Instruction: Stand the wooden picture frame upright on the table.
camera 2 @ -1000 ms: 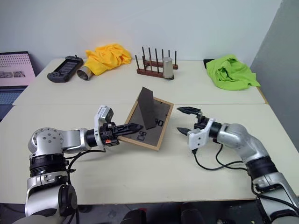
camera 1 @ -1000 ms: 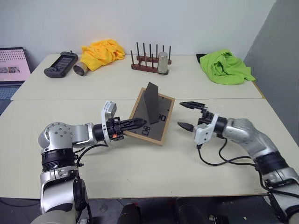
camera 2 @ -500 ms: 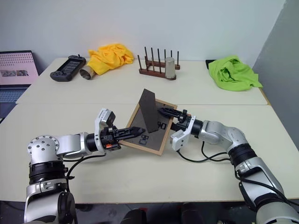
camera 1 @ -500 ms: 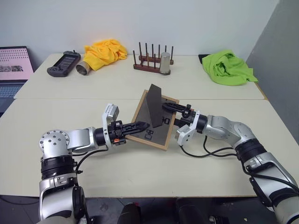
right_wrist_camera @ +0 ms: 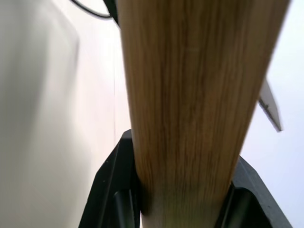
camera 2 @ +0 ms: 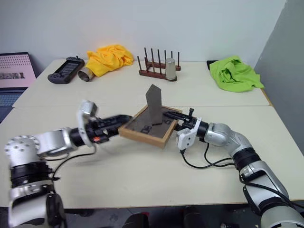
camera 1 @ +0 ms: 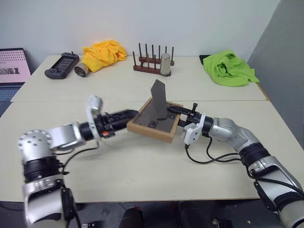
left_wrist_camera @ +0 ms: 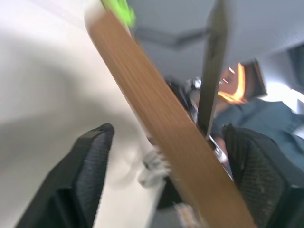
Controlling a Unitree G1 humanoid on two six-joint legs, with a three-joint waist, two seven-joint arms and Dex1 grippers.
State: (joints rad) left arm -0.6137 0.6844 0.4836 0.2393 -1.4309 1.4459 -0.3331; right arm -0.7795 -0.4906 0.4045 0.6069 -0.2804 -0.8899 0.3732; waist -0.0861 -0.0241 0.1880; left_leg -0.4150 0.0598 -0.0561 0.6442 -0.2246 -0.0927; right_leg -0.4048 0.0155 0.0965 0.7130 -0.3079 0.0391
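Head views: the wooden picture frame (camera 1: 154,121) is held well above the table (camera 1: 142,161), back panel up and nearly flat, its hinged stand (camera 1: 158,99) sticking upward. The right gripper (camera 1: 175,113) is clamped on the frame's right edge; the left gripper (camera 1: 130,114) sits at the opposite edge. In my judgement the step in hand is a handover of the grip to the right arm. Next, the frame needs tipping up so its lower edge and stand foot meet the table.

Left wrist view: both fingers (left_wrist_camera: 90,156) stand spread wide, the frame's wooden edge (left_wrist_camera: 161,123) passing between them without contact.

Right wrist view: the fingers (right_wrist_camera: 121,190) are closed on the wooden edge (right_wrist_camera: 190,95), gripping it firmly.

Surroundings, head views: a peg rack (camera 1: 153,61) with a metal cup (camera 1: 165,64), a yellow cloth (camera 1: 103,53), a green cloth (camera 1: 230,68) and a handheld controller (camera 1: 61,65) lie well apart at the far side. Nothing obstructs the near table.
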